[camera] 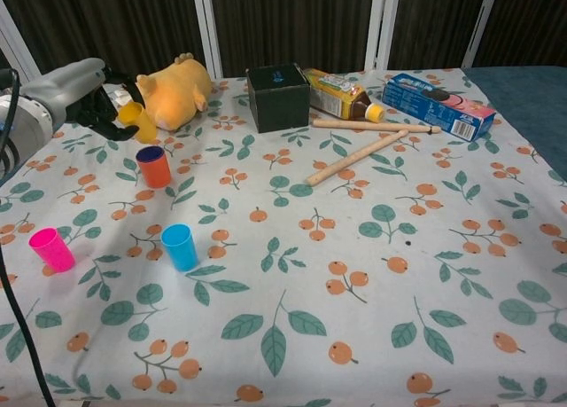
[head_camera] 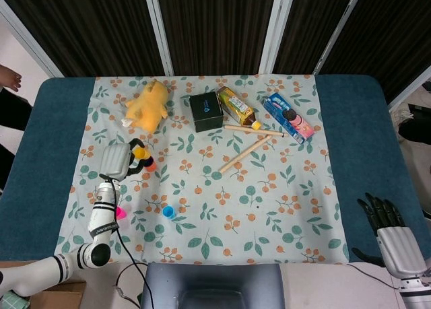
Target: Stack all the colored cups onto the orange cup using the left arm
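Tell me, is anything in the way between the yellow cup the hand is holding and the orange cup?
Nothing visible. The left hand holds the yellow cup in the air above and just behind the orange cup, whose mouth is open. The plush toy sits beside, not between.

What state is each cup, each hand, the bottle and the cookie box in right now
yellow cup: held in the air by the left hand, tilted
left hand: gripping the yellow cup
orange cup: upright on the cloth, dark inside
blue cup: upright, standing alone
pink cup: upright, standing alone
right hand: holding nothing, fingers apart
bottle: lying on its side
cookie box: lying flat
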